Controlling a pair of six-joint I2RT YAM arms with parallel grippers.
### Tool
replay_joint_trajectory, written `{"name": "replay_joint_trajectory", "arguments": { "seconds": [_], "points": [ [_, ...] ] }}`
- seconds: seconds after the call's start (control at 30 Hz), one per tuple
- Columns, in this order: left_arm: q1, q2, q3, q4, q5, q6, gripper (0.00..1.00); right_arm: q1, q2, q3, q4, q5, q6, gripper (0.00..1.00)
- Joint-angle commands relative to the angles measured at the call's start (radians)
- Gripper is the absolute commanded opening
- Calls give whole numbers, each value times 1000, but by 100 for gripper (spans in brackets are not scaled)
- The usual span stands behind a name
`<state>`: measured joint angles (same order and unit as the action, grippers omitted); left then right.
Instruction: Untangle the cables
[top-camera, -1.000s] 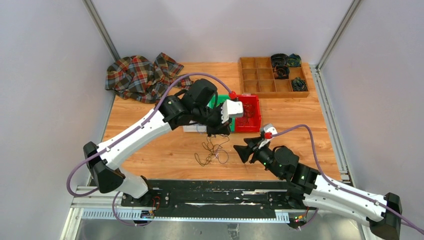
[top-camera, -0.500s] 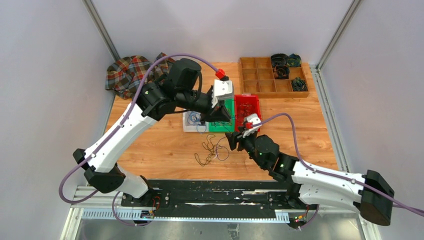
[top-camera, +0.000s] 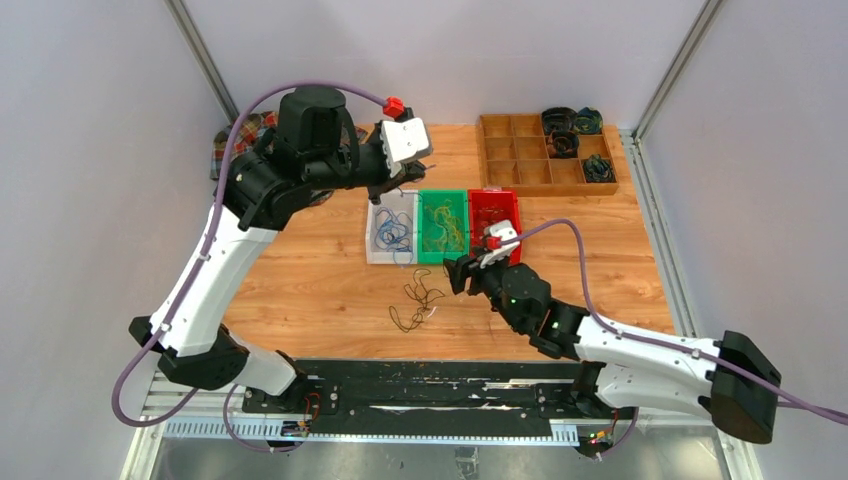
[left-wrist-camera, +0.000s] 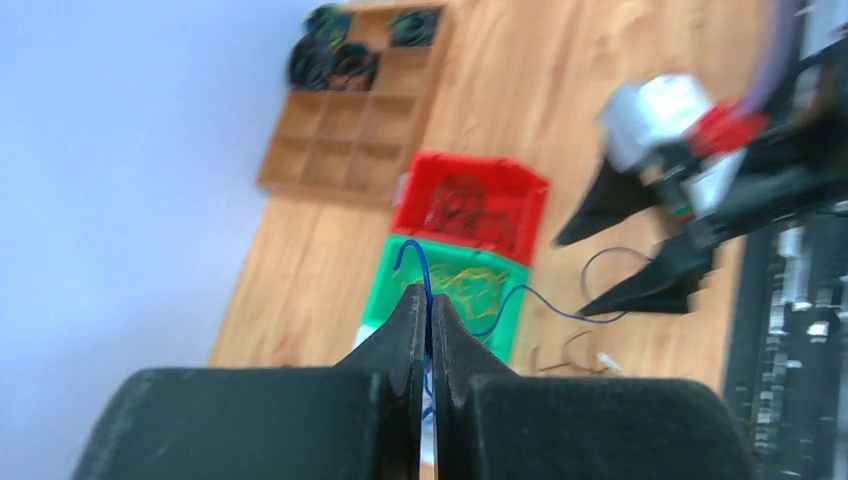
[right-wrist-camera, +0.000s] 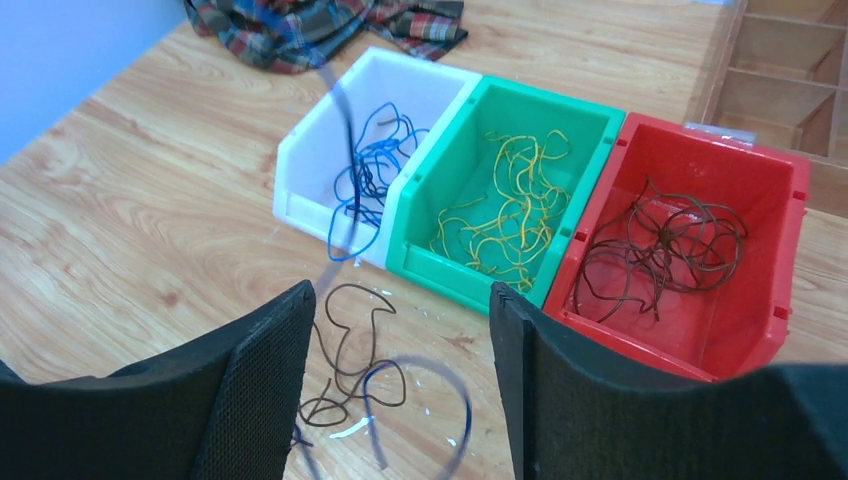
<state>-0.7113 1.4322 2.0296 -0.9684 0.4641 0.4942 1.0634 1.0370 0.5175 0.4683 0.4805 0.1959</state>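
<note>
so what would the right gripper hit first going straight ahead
Likely the thin blue cable looping just ahead of the right gripper, then the green plastic bin; depth is unclear.

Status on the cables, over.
Left gripper shut on blue cable, held high. Right gripper open near dark tangle. Cable's loose end hangs by the right gripper.

Single blue cable pinched in left gripper, lifted high, thin strand trailing down in loose curves toward the table. Small dark tangle of a few looped wires lies on the wood just in front of the bins. Sorted loose bundles: blue cables in white bin, yellow cables in green bin, dark cables in red bin.
</note>
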Motion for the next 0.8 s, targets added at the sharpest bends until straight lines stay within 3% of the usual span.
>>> {"name": "replay_joint_trajectory", "arguments": {
  "seconds": [0.0,0.3,0.5,0.77],
  "points": [
    [75,-18,-82,73,-143,101,1,-18,-118,-34,-42,46,47,65],
    [184,-18,-246,255,-167,101,1,-23,-329,-82,-205,99,58,70],
    [211,8,-334,349,-164,79,1,-23,-380,-109,-235,99,78,70],
    [246,30,-342,376,-167,89,1,-23,-419,-131,-270,105,90,70]
  ]
}}
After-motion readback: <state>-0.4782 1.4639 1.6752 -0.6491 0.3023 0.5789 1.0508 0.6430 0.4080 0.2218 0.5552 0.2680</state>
